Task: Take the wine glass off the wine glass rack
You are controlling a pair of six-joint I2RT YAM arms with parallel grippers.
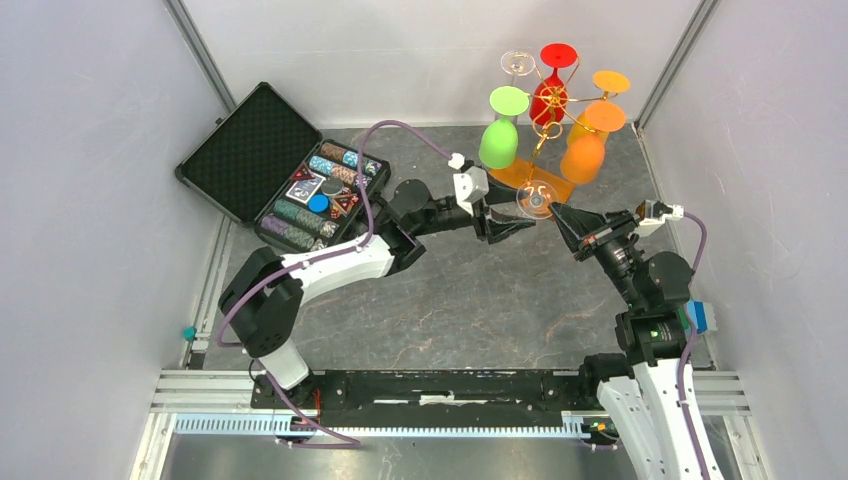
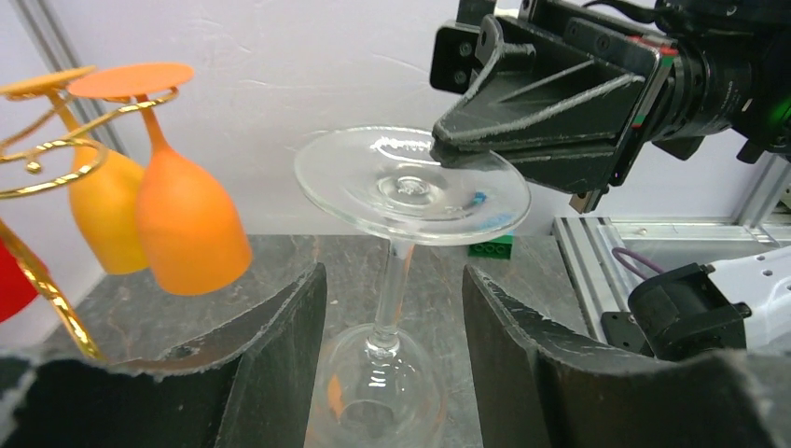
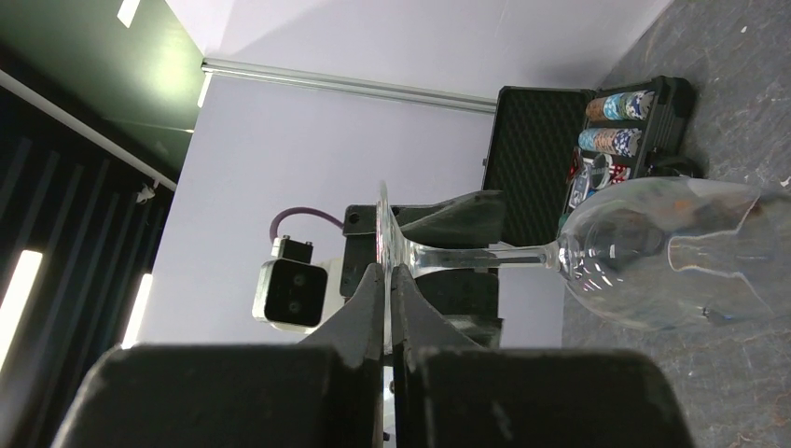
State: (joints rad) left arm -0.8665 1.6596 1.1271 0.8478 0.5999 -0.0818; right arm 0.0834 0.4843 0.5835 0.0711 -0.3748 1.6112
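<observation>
A clear wine glass [image 1: 537, 199] hangs bowl-down in front of the wine glass rack [image 1: 548, 110], clear of its gold arms. My right gripper [image 1: 562, 216] is shut on the rim of the glass's foot [image 3: 382, 224], which is pinched edge-on between its fingers in the right wrist view. My left gripper [image 2: 394, 308] is open, with one finger on each side of the stem [image 2: 390, 289], not touching it. The bowl [image 2: 378, 392] hangs below, between the fingers. The right gripper's fingertips [image 2: 448, 149] rest on the foot in the left wrist view.
The rack's orange-brown base [image 1: 520, 177] stands at the back. A green glass [image 1: 498, 140], a red glass [image 1: 550, 95], orange glasses [image 1: 585, 150] and another clear glass [image 1: 517, 63] hang on it. An open poker-chip case [image 1: 280, 165] lies back left.
</observation>
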